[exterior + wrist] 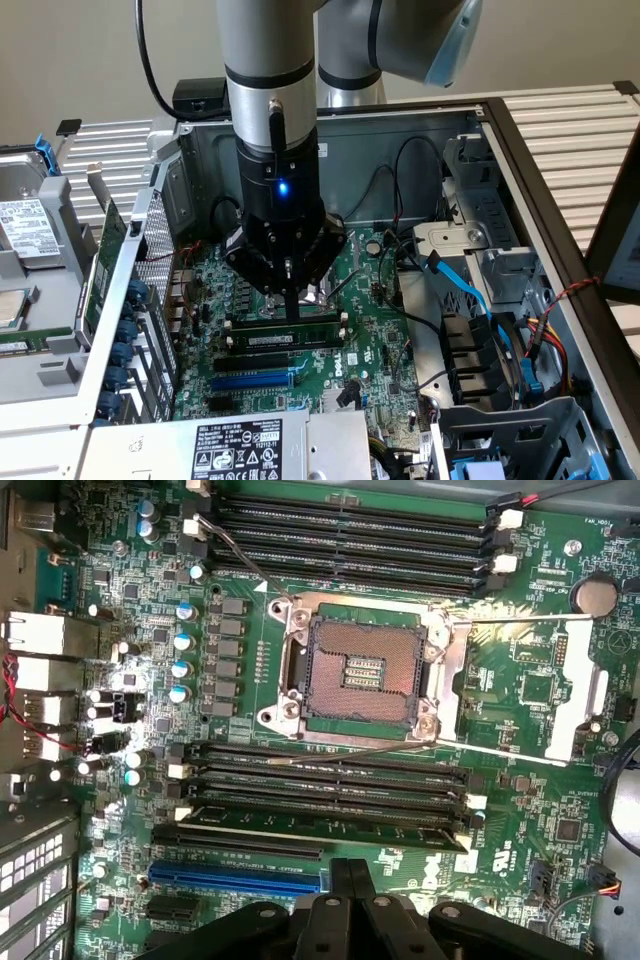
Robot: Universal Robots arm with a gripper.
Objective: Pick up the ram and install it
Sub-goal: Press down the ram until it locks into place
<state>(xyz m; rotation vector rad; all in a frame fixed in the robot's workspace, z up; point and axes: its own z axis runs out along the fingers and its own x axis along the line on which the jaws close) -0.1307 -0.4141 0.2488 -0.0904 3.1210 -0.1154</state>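
Note:
The ram (285,340) is a long dark stick with a pale label strip. It stands on edge in a slot of the near bank, beside the long black slot and the blue slot (255,380). From the wrist view the ram (330,823) sits in the bank's last slot, one end a little skewed. My gripper (290,312) hangs straight down over the ram's middle with its fingers shut together and nothing between them. Whether the tips touch the ram's top edge I cannot tell. The same shut gripper (350,875) shows beside the blue slot (235,877).
The open computer case (520,170) surrounds the green motherboard (520,810). A bare CPU socket (360,670) lies between two banks of black slots. Blue and black cables (470,290) and drive bays crowd the exterior view's right. A metal card bracket wall (140,300) stands at its left.

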